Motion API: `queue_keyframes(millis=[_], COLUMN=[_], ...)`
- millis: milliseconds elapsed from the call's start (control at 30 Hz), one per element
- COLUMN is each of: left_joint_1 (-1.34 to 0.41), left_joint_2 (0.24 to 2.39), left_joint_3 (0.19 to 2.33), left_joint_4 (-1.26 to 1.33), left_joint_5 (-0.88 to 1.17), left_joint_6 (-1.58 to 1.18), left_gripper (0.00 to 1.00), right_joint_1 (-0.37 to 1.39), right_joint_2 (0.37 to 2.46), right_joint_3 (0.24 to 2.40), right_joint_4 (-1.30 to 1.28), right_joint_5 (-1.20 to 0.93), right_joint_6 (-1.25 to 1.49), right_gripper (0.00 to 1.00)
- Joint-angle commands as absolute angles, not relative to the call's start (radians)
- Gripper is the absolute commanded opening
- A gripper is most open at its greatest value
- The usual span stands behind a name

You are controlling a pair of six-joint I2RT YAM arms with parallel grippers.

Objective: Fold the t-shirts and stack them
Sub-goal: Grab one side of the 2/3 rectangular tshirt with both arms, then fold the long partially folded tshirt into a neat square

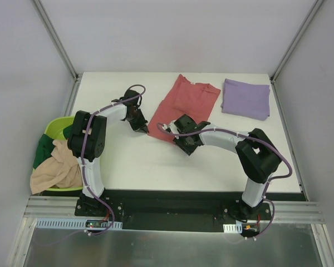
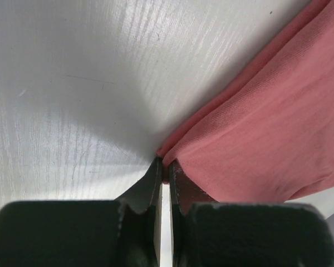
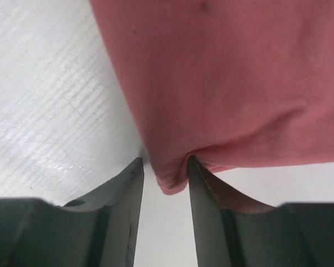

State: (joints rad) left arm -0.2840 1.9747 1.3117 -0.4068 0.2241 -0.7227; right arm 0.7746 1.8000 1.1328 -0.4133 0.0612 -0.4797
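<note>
From above, you see the red t-shirt [image 1: 187, 104] lying flat on the white table [image 1: 156, 161], toward the far middle. A folded purple t-shirt [image 1: 246, 98] sits to its right, apart from it. Your left gripper [image 1: 140, 124] is at the red shirt's left edge, and your right gripper [image 1: 177, 135] is at its near corner. Both are low over the table. Off the table's left side, a green basket [image 1: 57, 123] holds a beige garment [image 1: 58, 167] and a dark green one [image 1: 44, 147].

On your left wrist camera, the left gripper [image 2: 164, 168] has its jaws pressed almost together. The tips nip the very corner of the red t-shirt [image 2: 267, 128], where two layers of cloth meet. The rest of the shirt spreads away to the right over the table [image 2: 72, 83].

On your right wrist camera, the right gripper [image 3: 164, 167] has its jaws spread apart, with a bunched bit of hem from the red t-shirt [image 3: 211, 72] hanging between them. One finger [image 3: 197, 183] touches the cloth, which puckers there. Beside the other finger you can see a thin strip of table [image 3: 50, 111], so the hem is not clamped.
</note>
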Motion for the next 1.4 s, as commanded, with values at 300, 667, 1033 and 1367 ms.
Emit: queue_keyframes(millis=[300,667,1033,1367], left_joint_1=[-0.255,-0.255,-0.256,-0.402], left_joint_2=[1.832,1.249,0.966,1.261], left_joint_3=[1.203,0.901,0.926,1.228], left_joint_4=[-0.459,-0.558,-0.617,-0.569], left_joint_5=[0.066,-0.149,-0.117,-0.149], left_joint_6=[-0.706,-0.755,-0.762,-0.719], left_gripper=[0.00,0.00,0.00,0.00], right_joint_1=[0.807,0.891,0.891,0.706], right_joint_2=[1.709,1.461,1.335,1.243], right_joint_3=[1.117,1.115,1.065,0.948], right_joint_4=[-0.557,-0.546,-0.462,-0.469], right_joint_5=[-0.174,-0.857,-0.963,-0.894], right_joint_6=[-0.403,-0.190,-0.087,-0.058], right_gripper=[0.01,0.01,0.01,0.01])
